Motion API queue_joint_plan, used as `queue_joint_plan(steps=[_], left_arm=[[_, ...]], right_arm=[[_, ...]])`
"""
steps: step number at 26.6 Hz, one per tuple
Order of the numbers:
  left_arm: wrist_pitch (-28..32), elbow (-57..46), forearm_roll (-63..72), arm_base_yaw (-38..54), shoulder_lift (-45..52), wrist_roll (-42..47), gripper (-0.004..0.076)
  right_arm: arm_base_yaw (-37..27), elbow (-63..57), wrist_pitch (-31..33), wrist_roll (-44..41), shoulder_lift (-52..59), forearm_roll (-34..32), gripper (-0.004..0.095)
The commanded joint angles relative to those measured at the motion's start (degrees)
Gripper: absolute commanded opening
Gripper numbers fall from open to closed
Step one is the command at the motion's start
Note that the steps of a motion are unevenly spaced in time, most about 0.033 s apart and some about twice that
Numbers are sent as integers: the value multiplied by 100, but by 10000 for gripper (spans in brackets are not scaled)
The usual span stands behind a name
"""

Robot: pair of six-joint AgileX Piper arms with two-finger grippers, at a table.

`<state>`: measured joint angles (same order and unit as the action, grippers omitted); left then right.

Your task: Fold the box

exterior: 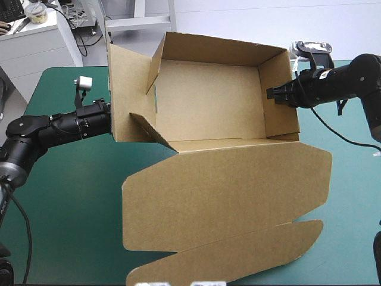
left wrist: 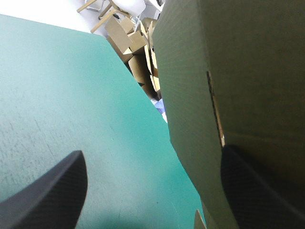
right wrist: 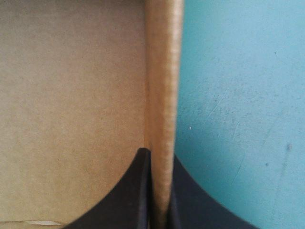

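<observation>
- While the brown cardboard box [exterior: 208, 101] is held up as an open tray above the desk's teal-green cover [exterior: 65, 179], its broad lid [exterior: 226, 190] is open on the near side of the tray. A narrow rounded tuck strip [exterior: 238, 250] runs along the lid's outer edge.
- We see the right gripper [right wrist: 159, 152] at the box's right wall [exterior: 280, 95]. Its black fingers [right wrist: 128, 191] are pinched on that wall's edge, one inside the tray and one outside.
- At the box's left wall [exterior: 125, 95], which stands upright, the left gripper [left wrist: 152, 152] sits on the outer side with its fingers [left wrist: 52, 191] spread wide. One lies along the wall's outer face and the other is apart from it, over the cover. We cannot tell whether the nearer finger actually touches the board.
- Two short flaps at the ends of the left wall angle inward over the tray, the far flap [exterior: 156, 59] and the near flap [exterior: 146, 125]. Neither lies flat against a wall.
</observation>
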<state>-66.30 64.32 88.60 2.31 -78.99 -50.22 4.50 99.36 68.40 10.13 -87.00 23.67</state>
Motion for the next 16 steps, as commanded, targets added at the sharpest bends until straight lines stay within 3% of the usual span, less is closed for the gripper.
queue_joint_plan(steps=[1, 5, 10, 16], left_arm=[[-744, 345, 626, -58, 207, 57, 556], [-436, 345, 369, -58, 207, 57, 556], [825, 345, -699, -58, 207, 578, 556], [1415, 345, -887, -58, 207, 650, 556]], right_arm=[[-25, 134, -247, 3, 165, 59, -18], [-25, 134, -233, 3, 165, 59, -18], [-25, 134, -118, 3, 165, 26, -19], [-25, 134, -28, 23, 165, -146, -18]])
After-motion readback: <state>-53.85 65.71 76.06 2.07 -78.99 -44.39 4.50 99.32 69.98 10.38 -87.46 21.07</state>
